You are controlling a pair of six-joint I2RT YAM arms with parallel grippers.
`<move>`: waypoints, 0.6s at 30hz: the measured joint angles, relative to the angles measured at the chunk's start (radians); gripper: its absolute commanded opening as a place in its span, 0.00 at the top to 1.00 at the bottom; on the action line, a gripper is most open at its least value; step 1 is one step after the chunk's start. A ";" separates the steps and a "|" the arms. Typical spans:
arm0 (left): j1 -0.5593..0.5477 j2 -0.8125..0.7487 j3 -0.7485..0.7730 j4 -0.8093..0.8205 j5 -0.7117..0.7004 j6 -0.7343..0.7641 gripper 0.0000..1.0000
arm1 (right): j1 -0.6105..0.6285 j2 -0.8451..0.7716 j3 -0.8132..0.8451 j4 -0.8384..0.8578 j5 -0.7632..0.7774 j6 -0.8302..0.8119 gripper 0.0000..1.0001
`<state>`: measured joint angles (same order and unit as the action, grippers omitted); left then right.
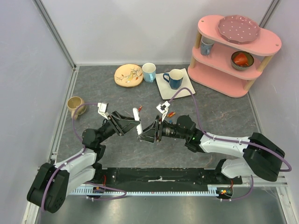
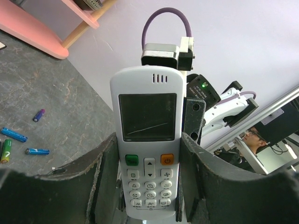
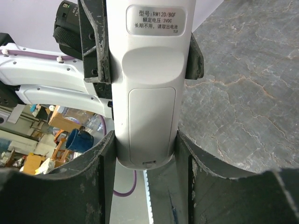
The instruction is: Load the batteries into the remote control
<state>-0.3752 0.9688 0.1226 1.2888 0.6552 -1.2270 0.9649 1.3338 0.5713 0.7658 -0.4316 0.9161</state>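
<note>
The remote control (image 1: 137,122), a white bar, hangs above the table between both arms. In the left wrist view its screen and buttons face the camera (image 2: 148,116), and my left gripper (image 2: 148,140) is shut on its sides. The right wrist view shows the remote control's (image 3: 149,70) back with the battery cover (image 3: 152,123) closed. My right gripper (image 3: 145,137) presses both sides of its lower end. Several batteries lie on the grey table, among them a purple-blue one (image 2: 39,115), two blue ones (image 2: 14,134) and a green one (image 2: 5,150). From above, batteries (image 1: 171,114) show behind the right gripper (image 1: 144,133).
A pink shelf (image 1: 238,51) with a plate, cup and bowl stands at the back right. A white tray (image 1: 182,88) with a blue mug, a light-blue mug (image 1: 149,72) and a patterned plate (image 1: 128,75) line the back. A beige cup (image 1: 74,103) sits left.
</note>
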 measured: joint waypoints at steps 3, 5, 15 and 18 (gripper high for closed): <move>0.000 -0.002 0.000 0.000 0.003 0.000 0.78 | 0.000 -0.011 0.002 -0.022 -0.001 -0.019 0.70; 0.000 -0.004 0.000 0.001 0.006 0.000 0.65 | 0.000 -0.025 0.007 -0.051 0.000 -0.038 0.72; 0.000 -0.036 0.023 -0.042 0.037 -0.005 0.22 | 0.011 -0.094 0.068 -0.293 0.038 -0.241 0.77; 0.000 -0.078 0.036 -0.108 0.035 0.000 0.18 | 0.015 -0.118 0.096 -0.395 0.065 -0.314 0.78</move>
<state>-0.3752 0.8909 0.1585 1.1812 0.6903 -1.2266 0.9802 1.2160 0.6674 0.3710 -0.3668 0.6022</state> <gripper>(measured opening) 0.784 0.546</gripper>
